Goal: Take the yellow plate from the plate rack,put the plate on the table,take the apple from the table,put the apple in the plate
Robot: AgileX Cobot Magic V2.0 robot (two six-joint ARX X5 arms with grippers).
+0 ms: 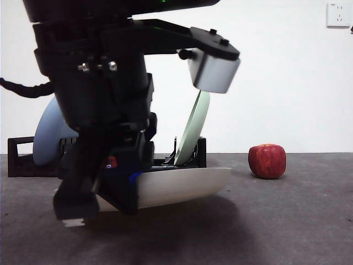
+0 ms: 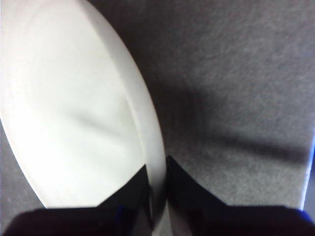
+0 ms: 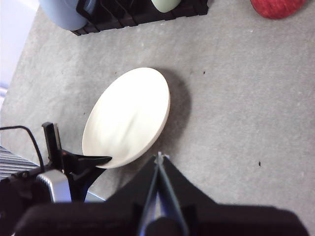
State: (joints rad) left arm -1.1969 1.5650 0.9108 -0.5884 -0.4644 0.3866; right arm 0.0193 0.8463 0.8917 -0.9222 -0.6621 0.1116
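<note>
Clearly stiff and light, the yellow plate (image 1: pixel 182 186) hangs tilted just above the tabletop (image 1: pixel 276 221), before the plate rack (image 1: pixel 22 160); the left tool (image 2: pixel 157 196) is clamped on its thin rim, likely the only sensible purchase. The right tool (image 3: pixel 158 162) waits pressed together. The apple (image 1: pixel 267 160) sits well apart on matte grey.

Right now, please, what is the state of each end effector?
Left end effector: closed on the rim of the yellow plate.
Right end effector: closed, holding nothing.
</note>
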